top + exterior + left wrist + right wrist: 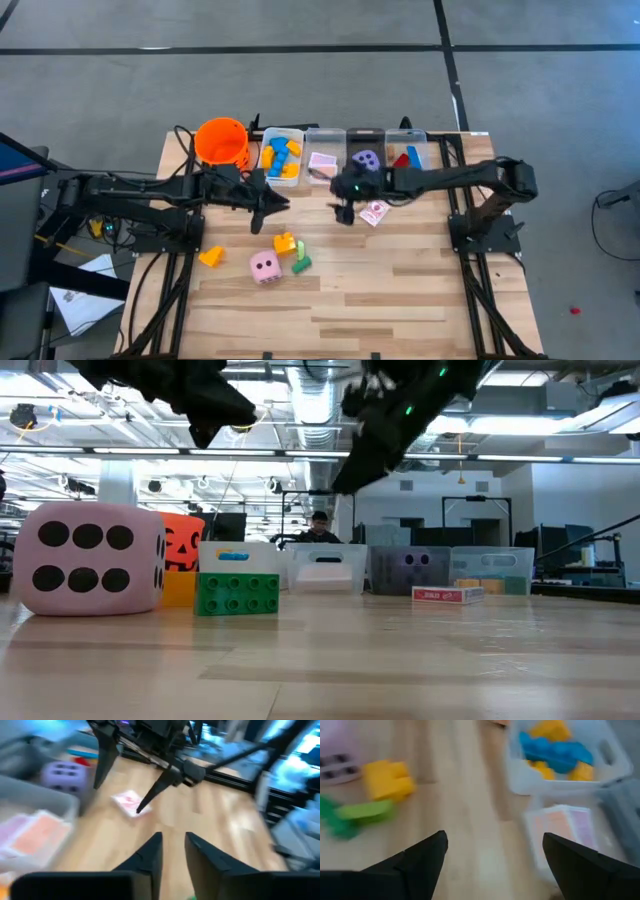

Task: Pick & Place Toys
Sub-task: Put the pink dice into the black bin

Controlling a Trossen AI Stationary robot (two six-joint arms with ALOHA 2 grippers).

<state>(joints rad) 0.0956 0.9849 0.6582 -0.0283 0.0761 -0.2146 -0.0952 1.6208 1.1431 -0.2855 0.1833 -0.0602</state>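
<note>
Along the table's far edge, left to right: an orange bucket [221, 141]; a bin [283, 176] of blue and yellow blocks [280, 155]; a bin [325, 137] of pink cards [322, 160]; a bin [366, 135] with the purple die [367, 159]; a bin [406, 136] with red and blue blocks [408, 157]. The left gripper [278, 204] shows a narrow gap, empty; the right gripper [343, 211] is spread, empty. One card [374, 213] and the pink die [265, 266] lie on the table.

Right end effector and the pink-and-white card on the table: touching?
Apart. In the left wrist view the right end effector hangs open above the card, fingertips short of it. The low view shows the card lying alone.
</note>
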